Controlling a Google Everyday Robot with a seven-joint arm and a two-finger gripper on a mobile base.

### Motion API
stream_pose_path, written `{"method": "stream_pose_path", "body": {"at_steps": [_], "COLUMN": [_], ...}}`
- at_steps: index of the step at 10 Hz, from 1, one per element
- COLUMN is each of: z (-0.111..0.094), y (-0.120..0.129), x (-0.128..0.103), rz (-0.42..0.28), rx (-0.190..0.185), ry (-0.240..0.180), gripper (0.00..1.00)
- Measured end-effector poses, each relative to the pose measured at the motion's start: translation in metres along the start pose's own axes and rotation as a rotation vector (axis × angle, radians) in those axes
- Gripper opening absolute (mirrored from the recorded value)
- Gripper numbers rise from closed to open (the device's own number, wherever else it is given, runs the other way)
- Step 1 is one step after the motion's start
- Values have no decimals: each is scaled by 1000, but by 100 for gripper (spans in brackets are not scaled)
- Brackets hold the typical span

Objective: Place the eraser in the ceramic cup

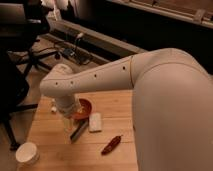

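The eraser (79, 131), a slim dark bar, lies slanted on the wooden table (120, 107), just in front of the orange bowl (85, 109). The ceramic cup (27, 153), squat and white, stands at the table's near left corner, well apart from the eraser. My gripper (69, 123) hangs below the white arm's wrist, right over the eraser's left end and beside the bowl. Most of the eraser is in plain view.
A white rectangular block (95, 121) lies right of the eraser. A red chili-shaped thing (111, 144) lies nearer the front. A small white bottle (53, 107) peeks out left of the wrist. Office chairs and cables are on the floor to the left.
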State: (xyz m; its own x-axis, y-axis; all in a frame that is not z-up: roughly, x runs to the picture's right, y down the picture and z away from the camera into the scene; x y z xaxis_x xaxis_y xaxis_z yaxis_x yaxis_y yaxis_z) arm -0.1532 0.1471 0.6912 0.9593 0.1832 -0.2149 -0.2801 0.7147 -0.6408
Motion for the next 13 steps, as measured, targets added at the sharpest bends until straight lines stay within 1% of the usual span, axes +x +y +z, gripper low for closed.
{"method": "stream_pose_path", "body": {"at_steps": [3,4,5,6,7,10,12,13], "z": [-6,-9,-11,-12,-13,-13,-14,-15], "y": [9,9,8,4,-1,-1,0,1], "x": [0,2,4,6,8,8,5,0], "rz": [-267,-337,-377,-404,-416,-418,-447,-494], "rx": [-75,-96,-107,-110,-107,-107,-93,-75], "ry": [-12,-15,-16,-13,-11,-11,-20,-37], "gripper": [65,65,65,65,65,65,65,65]}}
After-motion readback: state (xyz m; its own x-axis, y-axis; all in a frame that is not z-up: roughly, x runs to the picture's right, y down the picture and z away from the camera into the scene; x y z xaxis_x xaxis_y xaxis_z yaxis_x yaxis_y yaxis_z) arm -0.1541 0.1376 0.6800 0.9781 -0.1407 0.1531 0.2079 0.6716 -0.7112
